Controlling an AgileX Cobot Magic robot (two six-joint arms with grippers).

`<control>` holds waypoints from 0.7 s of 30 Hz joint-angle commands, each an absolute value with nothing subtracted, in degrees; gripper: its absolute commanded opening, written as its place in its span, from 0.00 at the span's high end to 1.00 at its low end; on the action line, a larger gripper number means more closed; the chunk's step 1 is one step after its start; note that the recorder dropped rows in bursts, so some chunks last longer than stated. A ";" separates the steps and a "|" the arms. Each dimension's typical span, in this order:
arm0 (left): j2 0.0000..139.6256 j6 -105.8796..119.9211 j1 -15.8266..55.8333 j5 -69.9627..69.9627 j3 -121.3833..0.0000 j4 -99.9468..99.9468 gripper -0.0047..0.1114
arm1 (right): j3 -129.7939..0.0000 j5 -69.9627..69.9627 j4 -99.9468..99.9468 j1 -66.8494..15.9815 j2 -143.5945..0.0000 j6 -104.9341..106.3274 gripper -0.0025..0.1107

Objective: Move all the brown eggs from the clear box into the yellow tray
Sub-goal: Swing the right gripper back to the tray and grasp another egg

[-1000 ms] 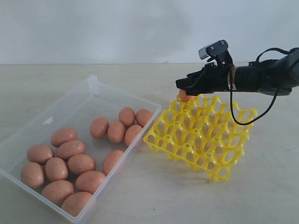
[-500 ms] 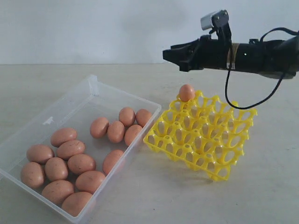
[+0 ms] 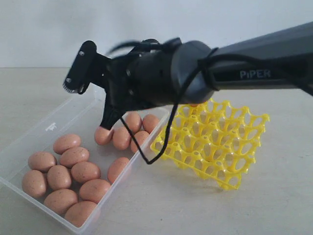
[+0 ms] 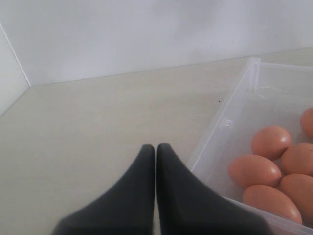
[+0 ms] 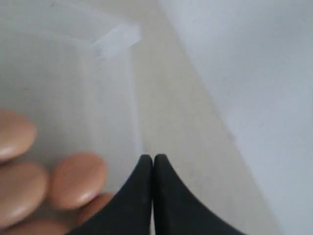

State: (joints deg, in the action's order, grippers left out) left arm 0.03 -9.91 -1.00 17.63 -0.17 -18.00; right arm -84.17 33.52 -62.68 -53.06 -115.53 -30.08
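Several brown eggs (image 3: 73, 171) lie in the clear box (image 3: 57, 115) on the left, in a near cluster and a far cluster (image 3: 122, 137). The yellow tray (image 3: 215, 147) stands tilted to the right of the box, its far corner hidden by the arm. My right gripper (image 3: 104, 124) reaches across and points down over the far cluster, shut and holding nothing. Its wrist view shows the shut tips (image 5: 153, 157) beside an egg (image 5: 78, 180) and the box wall (image 5: 115, 39). My left gripper (image 4: 156, 147) is shut and empty outside the box rim (image 4: 230, 122), with eggs (image 4: 254, 170) nearby.
The right arm's thick black body (image 3: 161, 78) and a loose cable (image 3: 146, 159) hang over the gap between box and tray. A pale wall stands behind the beige tabletop (image 3: 161, 205). The left arm is out of the exterior view.
The right arm left one egg in the tray's far corner cup, rose, then swung left and down over the clear box. Its jaws are now shut with nothing in them.
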 commanded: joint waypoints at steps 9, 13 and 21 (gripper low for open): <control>0.00 -10.30 -0.78 16.97 0.00 -17.86 0.95 | -104.76 68.49 16.78 -53.26 -117.15 27.87 0.98; 0.00 -10.30 -0.78 16.85 0.00 -17.86 0.95 | -104.65 68.90 14.69 -53.26 -117.87 27.74 0.92; 0.00 -10.30 -0.78 16.74 0.00 -17.86 0.95 | -104.65 61.37 9.47 -53.26 -121.21 29.03 0.37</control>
State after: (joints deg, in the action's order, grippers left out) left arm 0.03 -9.91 -1.00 17.51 -0.17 -18.00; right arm -104.34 65.48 11.36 -53.66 -120.10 28.47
